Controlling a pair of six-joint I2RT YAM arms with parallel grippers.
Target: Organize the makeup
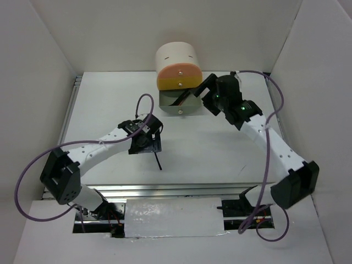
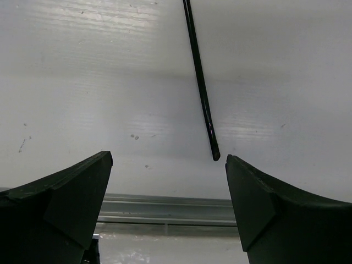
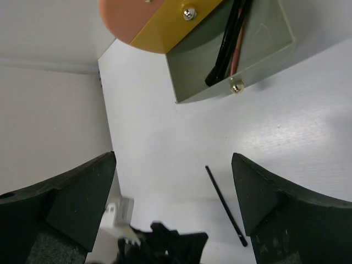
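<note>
A thin black stick (image 1: 158, 161) lies on the white table just in front of my left gripper (image 1: 145, 149). In the left wrist view the stick (image 2: 201, 82) ends between the open fingers of that gripper (image 2: 169, 165), close to the right one, untouched. My right gripper (image 1: 202, 91) hangs open and empty beside the pulled-out green drawer (image 1: 180, 110) of the cream organizer (image 1: 177, 58). In the right wrist view the drawer (image 3: 269, 30) holds a black makeup item (image 3: 226, 47) and a salmon-pink stick (image 3: 237, 49). The loose stick (image 3: 225, 206) shows below it.
The organizer's orange (image 1: 179, 71) and yellow (image 1: 179, 83) drawer fronts are closed above the green one. White walls enclose the table on the left, back and right. A metal rail (image 2: 165, 209) runs along the near table edge. The left arm's wrist (image 3: 165, 245) shows low in the right wrist view.
</note>
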